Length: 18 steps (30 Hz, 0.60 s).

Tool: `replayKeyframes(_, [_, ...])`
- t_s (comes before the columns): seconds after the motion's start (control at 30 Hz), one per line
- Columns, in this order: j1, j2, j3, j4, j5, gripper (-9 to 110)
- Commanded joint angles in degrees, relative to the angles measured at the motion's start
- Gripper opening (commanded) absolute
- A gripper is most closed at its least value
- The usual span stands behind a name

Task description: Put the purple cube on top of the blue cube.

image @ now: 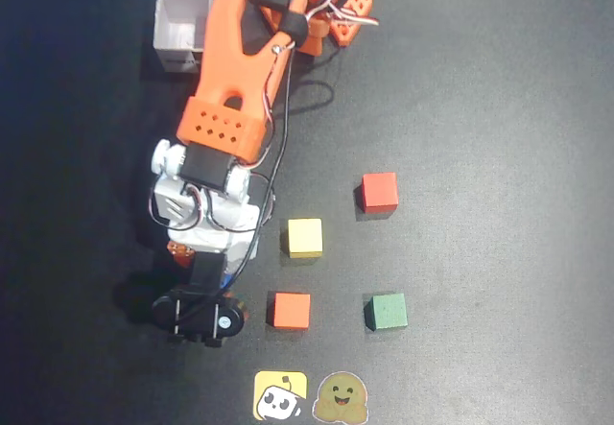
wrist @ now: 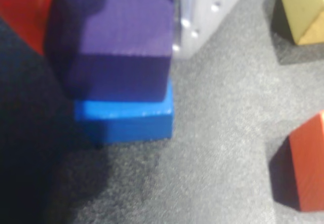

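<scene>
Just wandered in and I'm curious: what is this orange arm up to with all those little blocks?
The arm is stacking blocks. In the wrist view its hand has the purple cube sitting on the blue cube, slightly off-centre. Whether the hand is gripping it is unclear. From overhead the arm hides most of that stack; the yellow, red, orange and green cubes lie loose on the dark table.

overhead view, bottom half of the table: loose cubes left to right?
Orange cube → yellow cube → red cube → green cube. The purple cube doesn't show in this view and the blue one barely does; the arm covers that spot.
</scene>
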Motion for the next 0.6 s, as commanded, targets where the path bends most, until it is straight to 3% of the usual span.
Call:
replayKeyframes(0.0, [0.1,0.4,-2.8,-0.6,0.5,10])
replayKeyframes(0.3, [0.3,-0.1,-2.8,-1.2,0.7,12])
replayKeyframes(0.57, [-0.4,-0.1,-2.9,-1.8,1.1,22])
